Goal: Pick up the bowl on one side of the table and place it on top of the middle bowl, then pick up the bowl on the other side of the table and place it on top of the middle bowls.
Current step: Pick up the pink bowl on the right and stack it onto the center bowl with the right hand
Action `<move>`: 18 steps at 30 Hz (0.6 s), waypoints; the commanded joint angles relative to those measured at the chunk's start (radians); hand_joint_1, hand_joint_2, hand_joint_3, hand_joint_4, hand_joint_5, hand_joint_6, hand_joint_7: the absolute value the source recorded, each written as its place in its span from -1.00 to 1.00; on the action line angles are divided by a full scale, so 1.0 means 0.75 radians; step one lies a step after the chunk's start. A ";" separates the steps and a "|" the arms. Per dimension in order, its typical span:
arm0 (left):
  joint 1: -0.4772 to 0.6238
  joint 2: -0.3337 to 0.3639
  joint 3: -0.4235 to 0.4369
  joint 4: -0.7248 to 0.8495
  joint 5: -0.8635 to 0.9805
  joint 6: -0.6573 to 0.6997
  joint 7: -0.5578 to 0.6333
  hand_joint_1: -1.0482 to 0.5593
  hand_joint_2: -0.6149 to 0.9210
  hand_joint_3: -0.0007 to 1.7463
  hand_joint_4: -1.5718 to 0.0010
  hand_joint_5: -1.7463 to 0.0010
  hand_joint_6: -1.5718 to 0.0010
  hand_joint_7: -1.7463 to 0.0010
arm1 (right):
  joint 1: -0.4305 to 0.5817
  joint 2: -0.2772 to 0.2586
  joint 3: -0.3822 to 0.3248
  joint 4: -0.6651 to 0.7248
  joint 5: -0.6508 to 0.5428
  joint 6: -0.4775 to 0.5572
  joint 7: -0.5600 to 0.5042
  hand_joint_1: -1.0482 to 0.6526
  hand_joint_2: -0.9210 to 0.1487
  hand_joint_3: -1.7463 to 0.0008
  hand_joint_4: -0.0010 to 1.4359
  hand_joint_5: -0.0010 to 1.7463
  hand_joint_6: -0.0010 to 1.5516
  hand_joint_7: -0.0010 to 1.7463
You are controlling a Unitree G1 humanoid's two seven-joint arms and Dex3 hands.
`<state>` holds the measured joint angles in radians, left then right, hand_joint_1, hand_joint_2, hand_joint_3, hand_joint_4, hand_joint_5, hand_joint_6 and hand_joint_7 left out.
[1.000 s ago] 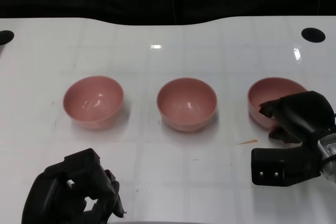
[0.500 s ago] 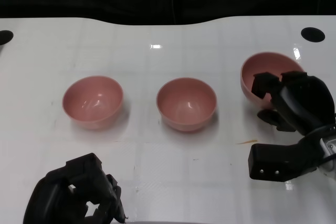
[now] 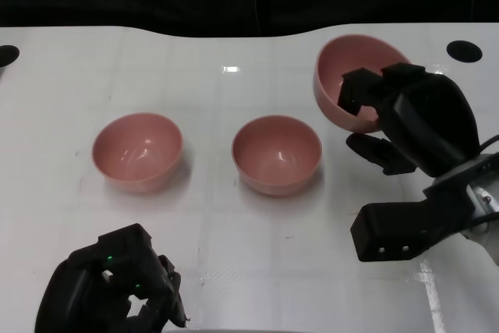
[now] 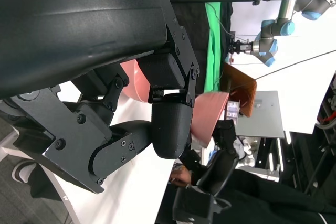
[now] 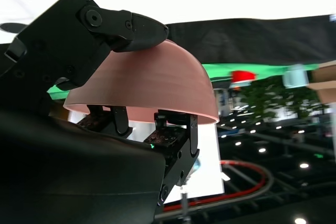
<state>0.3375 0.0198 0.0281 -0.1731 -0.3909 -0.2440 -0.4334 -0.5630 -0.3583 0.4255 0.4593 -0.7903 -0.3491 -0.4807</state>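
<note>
1. The table (image 3: pixel 234 216) is my widest hazard: my right hand (image 3: pixel 413 118) holds the right-side bowl (image 3: pixel 347 76) off its surface, tilted with its opening facing up and slightly away from the middle. If my grip gives, I judge the bowl would drop, roll or bounce off the edge.
2. My right hand grips the bowl at its rim, fingers (image 3: pixel 360 90) inside and the rest against the outer wall. That is a narrow purchase on a smooth curved wall; I think a quick swing could let it pivot or slip.
3. The middle bowl (image 3: pixel 277 154) sits apart from the carried one. If I come in low, the tilted rim could strike its rim and shove it away. I should level out first, or it may seat crooked.
4. The left bowl (image 3: pixel 138 150) rests well clear, untouched.
5. My left hand (image 3: pixel 117 286) hangs near the table's front edge, fingers curled in, holding nothing; it poses little risk.
</note>
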 commanded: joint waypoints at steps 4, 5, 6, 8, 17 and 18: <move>-0.004 0.009 0.003 0.015 0.015 -0.022 -0.001 0.09 0.40 0.31 -0.26 -0.76 -0.22 -0.56 | 0.002 0.011 -0.016 -0.110 0.044 -0.016 0.154 -0.02 -0.13 -0.39 0.30 1.00 -0.06 1.00; -0.003 0.009 0.002 0.011 0.018 -0.017 0.003 0.09 0.39 0.32 -0.26 -0.76 -0.22 -0.56 | -0.007 0.020 -0.012 -0.113 0.045 -0.022 0.172 -0.03 -0.13 -0.38 0.30 1.00 -0.06 1.00; -0.002 0.008 0.000 0.008 0.019 -0.014 0.006 0.09 0.38 0.34 -0.26 -0.75 -0.22 -0.56 | -0.013 0.026 -0.010 -0.113 0.044 -0.029 0.184 -0.02 -0.12 -0.38 0.30 1.00 -0.05 1.00; -0.003 0.007 -0.001 0.006 0.014 -0.009 0.004 0.10 0.36 0.36 -0.27 -0.74 -0.23 -0.56 | -0.023 0.036 -0.007 -0.109 0.036 -0.043 0.192 -0.01 -0.10 -0.36 0.29 1.00 -0.05 1.00; 0.000 0.001 -0.005 -0.001 0.029 -0.014 0.016 0.10 0.36 0.38 -0.27 -0.74 -0.23 -0.55 | -0.096 0.104 0.048 0.043 0.004 -0.140 0.182 0.01 -0.11 -0.34 0.29 1.00 -0.04 1.00; 0.002 0.000 -0.006 -0.003 0.035 -0.014 0.018 0.11 0.36 0.38 -0.27 -0.74 -0.23 -0.55 | -0.109 0.119 0.065 0.074 -0.008 -0.147 0.180 0.00 -0.14 -0.31 0.28 1.00 -0.06 1.00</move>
<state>0.3371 0.0168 0.0196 -0.1712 -0.3678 -0.2451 -0.4309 -0.6211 -0.2779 0.4605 0.4882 -0.7860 -0.4495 -0.3437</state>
